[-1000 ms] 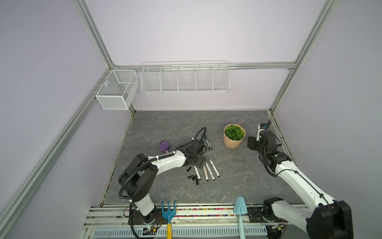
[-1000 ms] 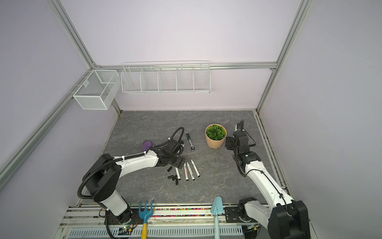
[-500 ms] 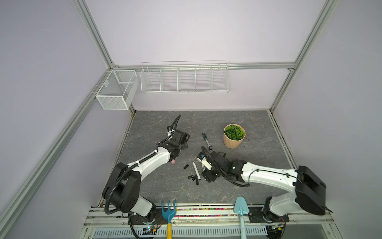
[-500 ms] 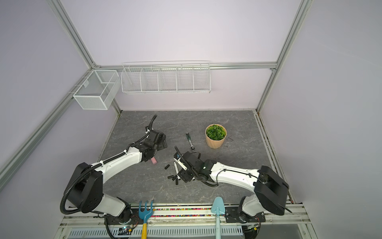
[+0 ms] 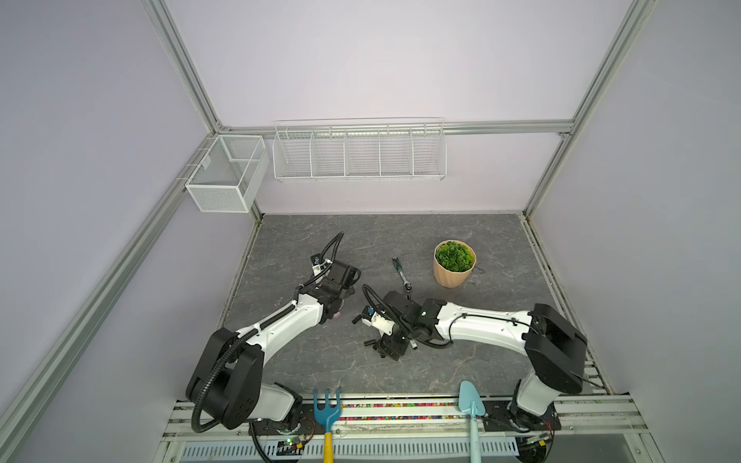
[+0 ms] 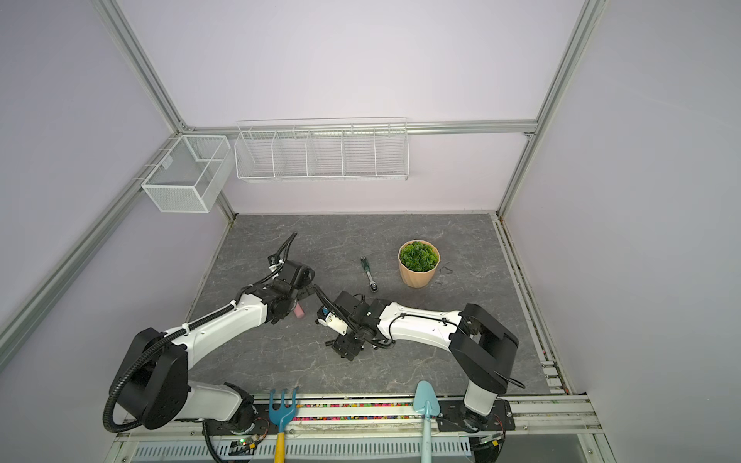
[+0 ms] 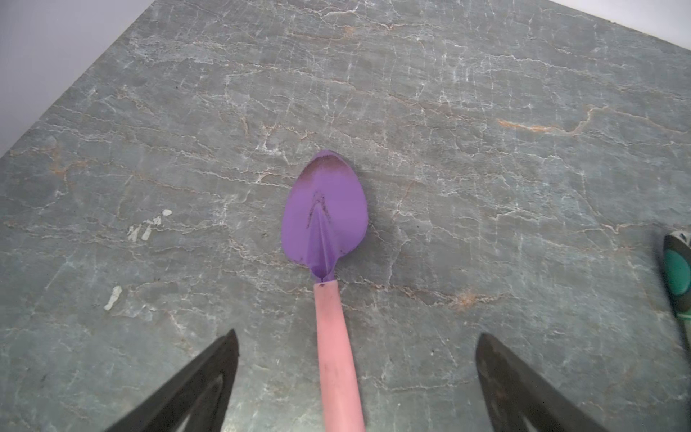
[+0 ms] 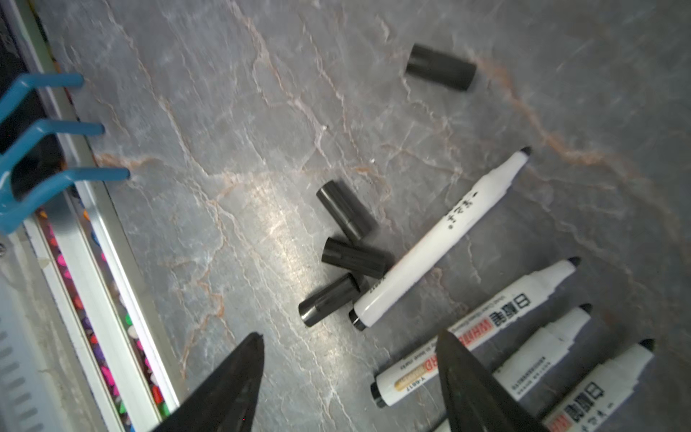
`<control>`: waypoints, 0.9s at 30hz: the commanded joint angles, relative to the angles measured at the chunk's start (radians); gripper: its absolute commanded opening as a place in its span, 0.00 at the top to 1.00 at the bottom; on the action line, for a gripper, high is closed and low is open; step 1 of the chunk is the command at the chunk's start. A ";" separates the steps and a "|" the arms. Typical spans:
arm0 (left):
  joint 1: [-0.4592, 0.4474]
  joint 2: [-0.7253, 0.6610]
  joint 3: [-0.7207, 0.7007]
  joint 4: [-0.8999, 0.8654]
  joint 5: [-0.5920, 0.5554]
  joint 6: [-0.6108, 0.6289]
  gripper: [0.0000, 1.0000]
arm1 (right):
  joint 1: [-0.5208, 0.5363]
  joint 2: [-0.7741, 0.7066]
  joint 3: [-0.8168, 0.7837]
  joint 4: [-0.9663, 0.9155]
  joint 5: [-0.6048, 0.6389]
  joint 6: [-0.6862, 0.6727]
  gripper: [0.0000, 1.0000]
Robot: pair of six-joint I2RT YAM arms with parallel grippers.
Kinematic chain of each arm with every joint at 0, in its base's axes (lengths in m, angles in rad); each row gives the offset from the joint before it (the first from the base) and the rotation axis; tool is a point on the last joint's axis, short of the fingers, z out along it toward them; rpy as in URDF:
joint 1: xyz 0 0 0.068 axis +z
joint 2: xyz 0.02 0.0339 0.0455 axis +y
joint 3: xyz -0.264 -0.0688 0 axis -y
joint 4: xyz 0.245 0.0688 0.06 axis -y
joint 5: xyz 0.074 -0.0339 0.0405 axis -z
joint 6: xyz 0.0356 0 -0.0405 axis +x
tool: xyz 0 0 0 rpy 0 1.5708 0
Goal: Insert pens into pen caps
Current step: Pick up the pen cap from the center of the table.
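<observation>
The left arm (image 5: pixel 280 328) reached from its base at about 7 o'clock of the table (image 5: pixel 401 232) up toward 10 o'clock, upper links stretched low and the wrist tipped down at the surface. Its left pincer (image 7: pixel 358 333) stood released, fingers spread wide. They straddled the pink handle of a purple trowel (image 7: pixel 325 209) that lay flat on the table, and neither finger touched it. The right arm (image 5: pixel 481 324) ran from its base at about 5 o'clock almost level across the table toward the centre. There the wrist bent sharply down, so that in both top views it covered most of what lay beneath. The right pincer (image 8: pixel 350 333) was also released and held nothing, its fingers apart just above the surface. The pens (image 8: pixel 441 239) lay uncapped on the table near the centre, a little toward 6 o'clock: one on its own and three more side by side next to it, one of these partly hidden behind a finger. The pen caps (image 8: pixel 353 258) lay beside the lone pen. Three were bunched together near its blunt end, the nearest cap close against it, and a fourth cap (image 8: pixel 441 67) lay well apart from them. A ratchet wrench (image 5: pixel 401 272) lay toward 12 o'clock from the right wrist. A potted plant (image 5: pixel 453 276) stood at about 2 o'clock. A blue rake (image 5: pixel 326 405) and a pale blue trowel (image 5: pixel 471 405) sat at the 6 o'clock edge.
</observation>
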 commanded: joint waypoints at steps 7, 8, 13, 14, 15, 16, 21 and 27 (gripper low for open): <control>0.020 -0.073 -0.065 -0.069 -0.034 -0.075 0.02 | 0.020 0.068 0.053 -0.111 -0.166 -0.038 0.39; 0.020 -0.076 -0.068 -0.069 -0.031 -0.074 0.02 | 0.018 0.080 0.061 -0.128 -0.176 -0.038 0.40; 0.020 -0.095 -0.084 -0.081 -0.034 -0.082 0.02 | 0.017 0.100 0.048 -0.125 -0.190 -0.020 0.42; 0.020 -0.099 -0.088 -0.076 -0.035 -0.082 0.02 | 0.018 0.099 0.041 -0.115 -0.189 -0.014 0.42; 0.019 -0.101 -0.089 -0.076 -0.039 -0.083 0.02 | 0.016 0.100 0.038 -0.109 -0.185 -0.011 0.41; 0.020 -0.105 -0.088 -0.078 -0.044 -0.083 0.02 | 0.015 0.104 0.040 -0.108 -0.182 -0.008 0.41; 0.020 -0.124 -0.089 -0.083 -0.056 -0.079 0.02 | 0.013 0.144 0.061 -0.099 -0.159 0.011 0.40; 0.021 -0.141 -0.105 -0.080 -0.062 -0.085 0.02 | 0.018 0.200 0.097 -0.102 -0.111 0.030 0.40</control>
